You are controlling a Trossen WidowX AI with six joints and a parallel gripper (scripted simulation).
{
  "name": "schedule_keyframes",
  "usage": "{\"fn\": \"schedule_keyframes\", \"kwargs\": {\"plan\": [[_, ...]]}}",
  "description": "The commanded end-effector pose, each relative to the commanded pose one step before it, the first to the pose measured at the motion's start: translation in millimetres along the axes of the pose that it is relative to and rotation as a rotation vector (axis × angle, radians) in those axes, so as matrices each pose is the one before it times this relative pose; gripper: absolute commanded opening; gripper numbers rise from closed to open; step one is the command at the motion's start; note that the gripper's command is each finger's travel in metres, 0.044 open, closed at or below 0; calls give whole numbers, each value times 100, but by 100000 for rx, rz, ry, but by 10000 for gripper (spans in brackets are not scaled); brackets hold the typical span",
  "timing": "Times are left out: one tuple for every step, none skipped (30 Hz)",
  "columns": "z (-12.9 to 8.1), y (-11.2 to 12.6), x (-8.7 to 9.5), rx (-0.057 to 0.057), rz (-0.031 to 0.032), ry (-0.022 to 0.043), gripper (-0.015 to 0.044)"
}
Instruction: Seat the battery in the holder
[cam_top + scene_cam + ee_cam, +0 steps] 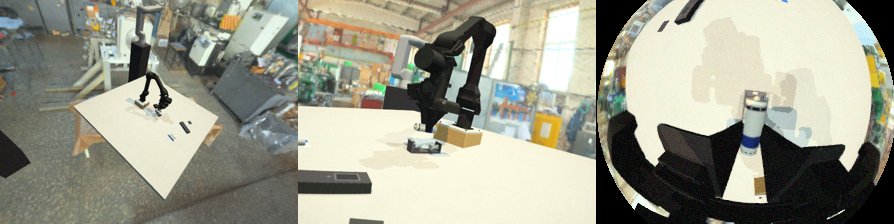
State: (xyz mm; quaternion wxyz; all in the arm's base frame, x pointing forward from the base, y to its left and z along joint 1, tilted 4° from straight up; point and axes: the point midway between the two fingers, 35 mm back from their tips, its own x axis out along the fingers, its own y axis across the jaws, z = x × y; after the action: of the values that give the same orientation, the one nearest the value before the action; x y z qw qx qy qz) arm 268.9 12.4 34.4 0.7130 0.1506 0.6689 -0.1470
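The battery (pixel 421 127) (pixel 755 120) is white with a blue band and a dark ring. My gripper (pixel 429 129) (pixel 752 125) is shut on it near the blue-banded end. The battery is raised above the table, roughly level, its silver terminal end pointing left in the exterior view. The dark holder (pixel 424 150) (pixel 159 114) stands on the table, its spring (pixel 435 147) at the right end and its lip wall at the left. It appears empty, lower than the battery. In the wrist view the battery hides most of it, so the exact alignment is unclear.
A long dark box (pixel 184 127) (pixel 323 188) (pixel 689 12) lies farther out, with a small dark square (pixel 189 122) (pixel 366 221) (pixel 663 26) beside it. A blue and white item (pixel 172 137) lies nearby. The arm's wooden base block (pixel 142 104) (pixel 462 140) (pixel 760 186) stands behind the holder.
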Motion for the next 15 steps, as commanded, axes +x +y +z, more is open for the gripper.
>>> {"fn": "schedule_keyframes", "kwargs": {"plan": [[72, 37, 668, 193, -137, -4808, 69], [3, 3, 200, 2, 0, -1298, 69], [-2, 2, 195, 10, 8, -1298, 69], [-6, 1, 191, 18, 16, -1297, 69], [-14, 0, 184, 11, -15, -1288, 69], [-19, -1, 181, 20, -6, -1297, 69], [-23, -2, 175, 28, 2, -1296, 69], [-26, -4, 170, 37, 10, -1296, 69], [-30, -5, 164, 45, 18, -1286, 69], [-32, -5, 121, 45, -6, -1001, 69], [-20, -3, 71, 29, -1, -601, 69], [-7, -1, 23, 10, 0, -200, 69], [0, 0, 0, 0, 0, 0, 69], [-6, 2, 11, -6, -13, -123, 69], [-19, 5, 32, -19, -38, -368, 69]]}}
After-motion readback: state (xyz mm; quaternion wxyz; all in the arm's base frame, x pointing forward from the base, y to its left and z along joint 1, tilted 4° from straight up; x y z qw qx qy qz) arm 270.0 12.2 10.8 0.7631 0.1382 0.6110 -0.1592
